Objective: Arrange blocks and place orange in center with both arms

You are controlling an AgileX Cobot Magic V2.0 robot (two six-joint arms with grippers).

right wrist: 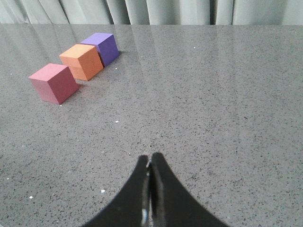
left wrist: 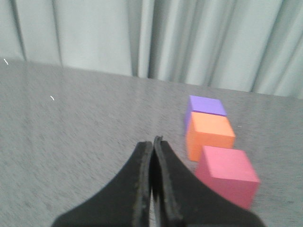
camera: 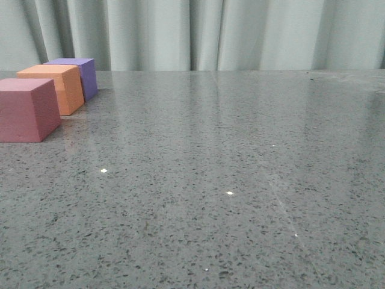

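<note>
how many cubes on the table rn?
3, in one row at the table's left side: pink cube nearest the robot, orange cube in the middle, purple cube farthest, by the curtain. No others show in any view.

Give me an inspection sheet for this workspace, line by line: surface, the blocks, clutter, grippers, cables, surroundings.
Surface: grey speckled table, glossy, with small light glints.
Job's things: pink cube, orange cube and purple cube stand in a row at the table's left side, orange in the middle. Orange appears to sit against purple; a narrow gap separates it from pink in the right wrist view.
Clutter: nothing seen.
Grippers: left gripper shut and empty, beside the row, touching no cube. Right gripper shut and empty, well away from the cubes. Neither shows in the front view.
Cables: nothing seen.
Surroundings: pale pleated curtain behind the table.
</note>
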